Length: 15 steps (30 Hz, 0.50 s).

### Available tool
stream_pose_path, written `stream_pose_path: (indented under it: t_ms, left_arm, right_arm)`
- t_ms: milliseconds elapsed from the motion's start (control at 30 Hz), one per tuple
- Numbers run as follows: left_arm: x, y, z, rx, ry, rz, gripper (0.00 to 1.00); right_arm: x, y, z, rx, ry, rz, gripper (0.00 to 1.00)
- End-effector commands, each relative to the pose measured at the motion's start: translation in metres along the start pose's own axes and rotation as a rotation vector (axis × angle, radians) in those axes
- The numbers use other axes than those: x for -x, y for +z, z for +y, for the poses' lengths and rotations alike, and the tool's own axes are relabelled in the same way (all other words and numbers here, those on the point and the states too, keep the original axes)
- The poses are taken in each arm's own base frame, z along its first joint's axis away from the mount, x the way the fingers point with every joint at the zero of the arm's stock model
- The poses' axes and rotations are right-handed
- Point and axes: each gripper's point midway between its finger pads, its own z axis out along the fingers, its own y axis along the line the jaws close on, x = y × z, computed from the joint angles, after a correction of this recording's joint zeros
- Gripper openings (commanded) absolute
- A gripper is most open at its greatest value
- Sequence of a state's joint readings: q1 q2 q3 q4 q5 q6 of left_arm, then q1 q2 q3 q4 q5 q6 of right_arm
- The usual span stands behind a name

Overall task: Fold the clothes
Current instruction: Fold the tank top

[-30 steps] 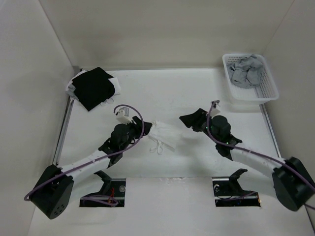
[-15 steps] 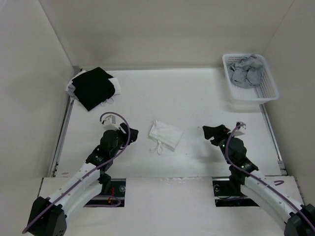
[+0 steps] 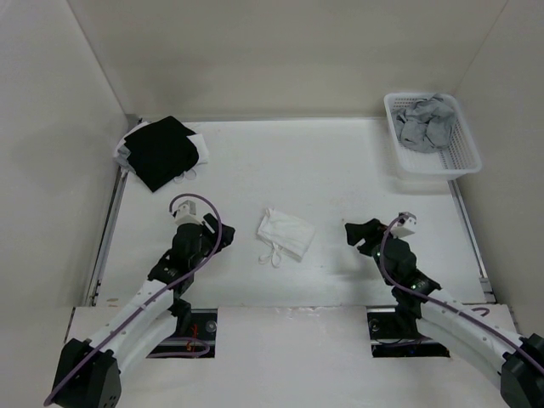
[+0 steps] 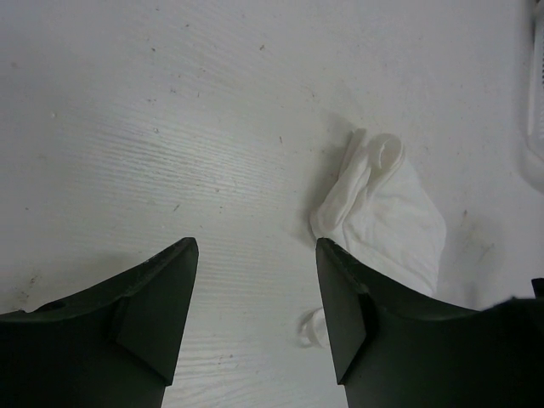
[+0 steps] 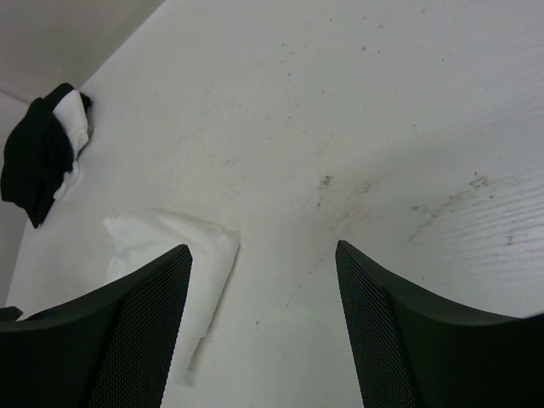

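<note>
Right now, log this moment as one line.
white camisole: folded small, lying free | left pincer: open, empty | right pincer: open, empty

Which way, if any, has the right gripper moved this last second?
Yes: the right gripper drew back toward the near edge of the table, rightward away from the camisole.
</note>
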State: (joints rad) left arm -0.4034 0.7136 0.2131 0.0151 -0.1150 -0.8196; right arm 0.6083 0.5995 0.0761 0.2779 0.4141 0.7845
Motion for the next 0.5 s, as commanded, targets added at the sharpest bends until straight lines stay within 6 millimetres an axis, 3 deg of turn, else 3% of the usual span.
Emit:
stream_pose_path:
  t_ms: [0,200,333,467]
  left_arm:
    - [0.0015,0.002,-0.0058,-0.034,-0.012,-0.002,0.57]
    - [0.002,0.0032,-0.0088,-0.045,-0.003,0.0,0.56]
    - [0.0004,0.0042,-0.0126,-0.054,0.011,0.009,0.65]
    - [0.0008,0.0074,-0.0149,-0.055,0.014,0.012,0.66]
  right_arm:
    - [0.0197,0.0032,0.0184,0.028,0.002,-0.063,0.73]
    - [0.0197,0.0032,0.0184,0.029,0.002,-0.064,0.73]
    - [0.0192,0.0038,0.0183,0.026,-0.001,-0.061,0.73]
    - [0.0193,0.0042,0.0186,0.026,-0.001,-0.061,0.73]
